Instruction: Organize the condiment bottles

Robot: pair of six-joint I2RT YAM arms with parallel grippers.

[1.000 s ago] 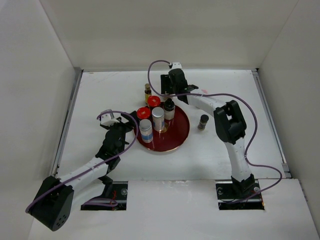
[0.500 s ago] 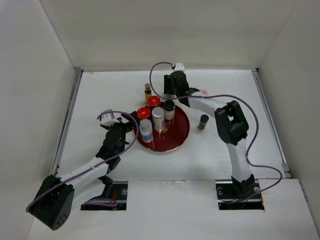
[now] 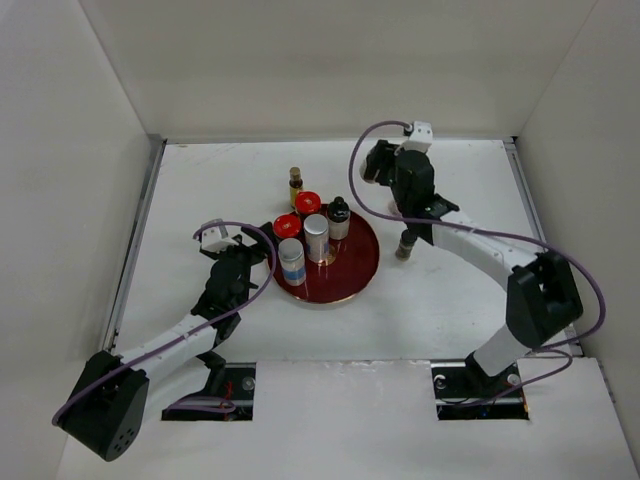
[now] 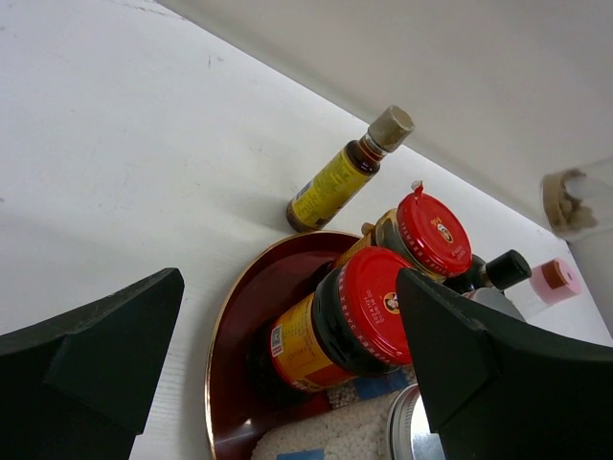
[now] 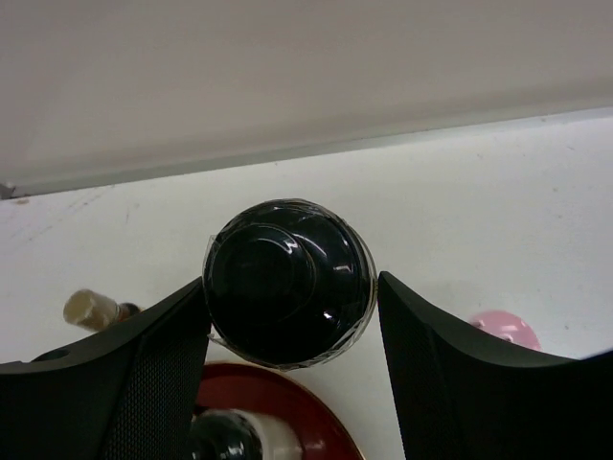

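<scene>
Right wrist view: your right gripper [image 5: 290,287] holds the black-capped bottle [image 5: 287,273] between its fingers. That bottle is in the air above the table [image 3: 200,200], near the right side of the red tray [image 3: 362,268]. Your left gripper [image 4: 287,283] is wide open by the tray's left rim, facing two red-lidded jars [image 4: 378,297] on it. The yellow-labelled bottle [image 4: 335,182] stands on the table behind the tray.

Bright, even overhead light, faint shadows; small glints on the black cap [image 5: 287,283]; near foreground blurred
</scene>
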